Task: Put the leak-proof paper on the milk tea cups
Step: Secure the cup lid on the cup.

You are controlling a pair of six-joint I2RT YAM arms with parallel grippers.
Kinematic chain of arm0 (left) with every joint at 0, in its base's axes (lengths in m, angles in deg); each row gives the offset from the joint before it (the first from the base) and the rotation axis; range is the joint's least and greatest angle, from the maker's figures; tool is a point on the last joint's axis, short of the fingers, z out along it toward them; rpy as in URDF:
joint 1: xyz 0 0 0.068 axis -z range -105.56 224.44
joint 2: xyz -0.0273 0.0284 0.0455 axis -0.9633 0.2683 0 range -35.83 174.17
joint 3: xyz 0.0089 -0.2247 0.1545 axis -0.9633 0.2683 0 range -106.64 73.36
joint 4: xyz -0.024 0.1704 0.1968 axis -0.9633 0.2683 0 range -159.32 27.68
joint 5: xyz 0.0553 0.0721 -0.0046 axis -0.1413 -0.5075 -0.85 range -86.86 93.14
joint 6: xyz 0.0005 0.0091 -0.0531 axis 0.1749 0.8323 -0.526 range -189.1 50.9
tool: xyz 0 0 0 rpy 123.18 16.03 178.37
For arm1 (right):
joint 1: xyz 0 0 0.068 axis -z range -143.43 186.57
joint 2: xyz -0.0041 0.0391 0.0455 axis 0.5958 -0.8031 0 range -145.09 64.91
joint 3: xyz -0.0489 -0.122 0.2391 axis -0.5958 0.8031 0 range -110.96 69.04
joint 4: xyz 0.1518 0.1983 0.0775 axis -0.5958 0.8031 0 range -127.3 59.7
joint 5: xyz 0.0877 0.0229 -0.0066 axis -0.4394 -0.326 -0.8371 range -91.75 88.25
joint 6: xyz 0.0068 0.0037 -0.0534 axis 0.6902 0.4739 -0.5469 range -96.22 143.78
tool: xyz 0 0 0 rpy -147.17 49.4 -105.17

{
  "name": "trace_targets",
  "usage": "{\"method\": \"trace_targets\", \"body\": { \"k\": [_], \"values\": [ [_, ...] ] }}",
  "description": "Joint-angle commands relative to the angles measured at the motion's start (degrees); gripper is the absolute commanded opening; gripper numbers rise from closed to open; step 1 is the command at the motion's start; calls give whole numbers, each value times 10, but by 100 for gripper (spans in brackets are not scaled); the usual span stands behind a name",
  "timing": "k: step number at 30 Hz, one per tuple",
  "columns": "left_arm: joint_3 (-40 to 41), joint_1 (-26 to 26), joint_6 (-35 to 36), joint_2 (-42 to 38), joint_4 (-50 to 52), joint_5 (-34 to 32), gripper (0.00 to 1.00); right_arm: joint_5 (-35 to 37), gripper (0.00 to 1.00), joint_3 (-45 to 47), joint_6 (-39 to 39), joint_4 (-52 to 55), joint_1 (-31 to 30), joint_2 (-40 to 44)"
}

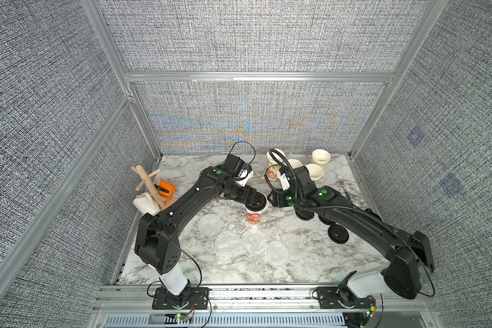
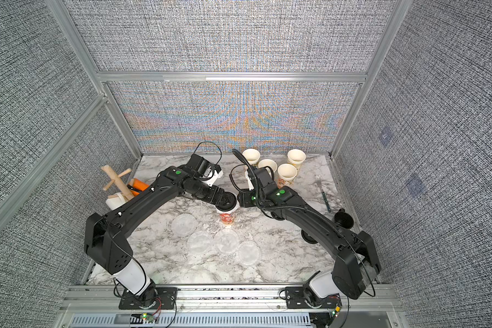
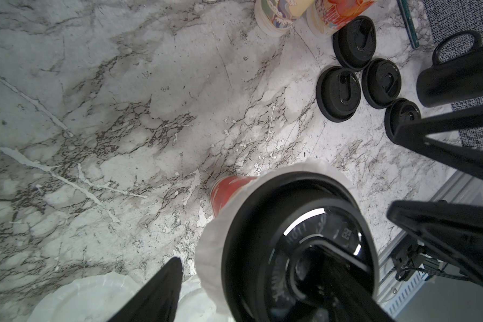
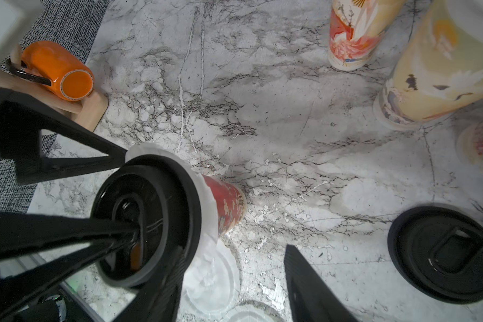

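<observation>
The table (image 1: 310, 262) looks like glossy marble. The milk tea cups (image 1: 321, 159) are matt printed paper. The leak-proof paper (image 1: 210, 225) is thin, translucent and crinkled. The lids (image 3: 339, 93) are black plastic, the orange mug (image 4: 57, 69) is glossy, and the rack (image 1: 147, 176) is bare wood.

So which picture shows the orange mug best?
The right wrist view: the orange mug is close and big, lying on its side. In both top views the mug is small and partly hidden. The left wrist view misses it.

Marble tabletop (image 1: 310, 255): four loose paper discs (image 1: 210, 225), five printed cups (image 1: 321, 159), black lids (image 1: 337, 234), fork (image 1: 342, 181), wooden mug rack (image 1: 147, 177).
</observation>
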Motion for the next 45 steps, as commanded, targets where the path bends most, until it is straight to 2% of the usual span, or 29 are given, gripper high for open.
{"method": "trace_targets", "body": {
  "k": [1,12,16,23,26,31,38,45],
  "values": [
    [11,0,17,8,89,-60,79,-7,56,-6,8,-25,-5,-13],
    [21,0,17,8,86,-62,79,-10,50,-13,7,-21,-21,-39],
    [26,0,17,6,85,-63,79,8,48,-11,7,-5,-27,-55],
    [42,0,18,3,77,-63,79,36,46,38,22,7,-35,-78],
    [45,0,19,6,77,-63,79,39,46,45,24,9,-34,-69],
    [47,0,18,8,76,-65,79,54,47,4,21,23,-33,-36],
    [46,-1,18,4,80,-76,79,24,48,-46,4,16,-33,-7],
    [30,-2,21,14,86,-80,79,-15,48,-60,-8,5,-35,-37]
  ]
}}
